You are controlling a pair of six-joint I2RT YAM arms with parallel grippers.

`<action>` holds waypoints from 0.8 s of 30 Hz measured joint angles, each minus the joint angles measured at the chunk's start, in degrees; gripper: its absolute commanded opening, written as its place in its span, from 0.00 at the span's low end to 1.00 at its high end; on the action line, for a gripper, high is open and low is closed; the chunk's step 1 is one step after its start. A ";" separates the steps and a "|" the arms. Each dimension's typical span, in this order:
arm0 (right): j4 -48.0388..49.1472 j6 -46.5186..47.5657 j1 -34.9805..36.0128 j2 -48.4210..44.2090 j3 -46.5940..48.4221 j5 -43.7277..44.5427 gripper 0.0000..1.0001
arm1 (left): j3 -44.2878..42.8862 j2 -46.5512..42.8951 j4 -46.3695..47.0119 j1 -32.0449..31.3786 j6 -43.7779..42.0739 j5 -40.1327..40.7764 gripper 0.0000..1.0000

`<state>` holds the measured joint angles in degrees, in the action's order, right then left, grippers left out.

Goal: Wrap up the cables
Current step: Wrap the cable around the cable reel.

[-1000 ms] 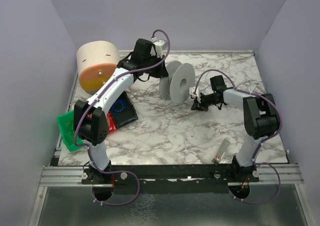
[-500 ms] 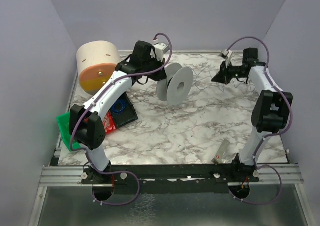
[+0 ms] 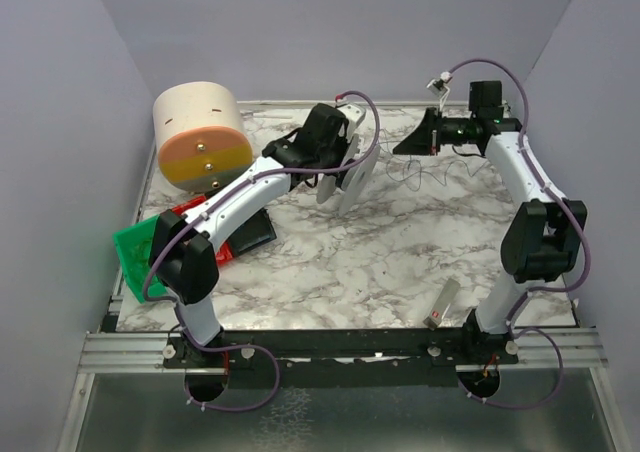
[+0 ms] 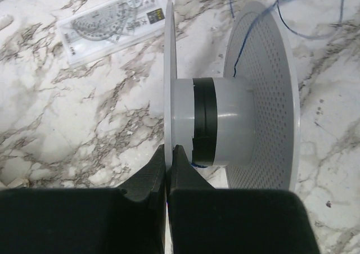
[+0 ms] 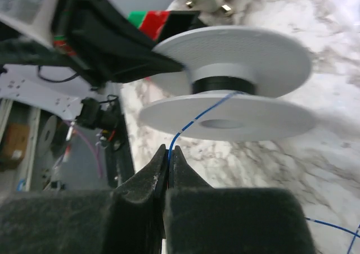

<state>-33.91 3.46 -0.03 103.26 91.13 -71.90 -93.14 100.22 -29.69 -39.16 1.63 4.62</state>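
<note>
A white spool (image 3: 352,168) with two wide flanges and a black-wound hub (image 4: 205,122) is held off the table at the back middle. My left gripper (image 4: 169,150) is shut on the edge of one flange (image 4: 168,68); it shows in the top view (image 3: 335,160) too. The cable is a very thin blue-grey wire (image 5: 197,119) running from the hub to my right gripper (image 5: 169,151), which is shut on it just right of the spool (image 3: 402,148). The loose rest of the wire lies wavy on the table (image 3: 432,177), and loops of it show in the left wrist view (image 4: 306,33).
A big cream cylinder with an orange face (image 3: 200,137) stands at the back left. A green tray (image 3: 133,254) and a black tray (image 3: 252,228) lie at the left edge. A small clear item (image 3: 444,302) lies front right. A clear ruler pack (image 4: 112,23) lies beyond the spool.
My left arm has kept the spool in about the same place and tilted it. My right gripper swung from beside the spool out to the back right, then came left towards the spool, holding the wire.
</note>
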 measured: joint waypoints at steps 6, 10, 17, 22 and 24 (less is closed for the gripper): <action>17.03 -17.75 4.94 -4.50 -9.14 -5.57 0.00 | 0.11 1.11 1.22 -0.90 -0.50 4.33 0.00; 32.09 -30.97 5.35 -5.05 -15.56 -7.76 0.01 | 0.04 2.29 1.36 -2.67 -0.57 8.04 0.00; 35.82 -31.65 12.68 -5.05 -17.99 -7.96 0.01 | -2.29 4.70 1.31 -3.28 2.62 11.28 0.00; 34.14 -26.58 15.52 -5.51 -21.46 -7.82 0.01 | -4.83 4.70 0.70 -2.51 5.22 10.47 0.00; 34.14 -25.22 15.80 -5.81 -23.43 -7.72 0.01 | -5.77 4.72 -0.07 -1.40 6.14 8.24 0.00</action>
<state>0.23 -21.76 15.77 97.45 67.70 -79.61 -98.91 104.95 -29.76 -40.56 7.77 12.86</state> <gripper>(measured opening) 0.006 0.016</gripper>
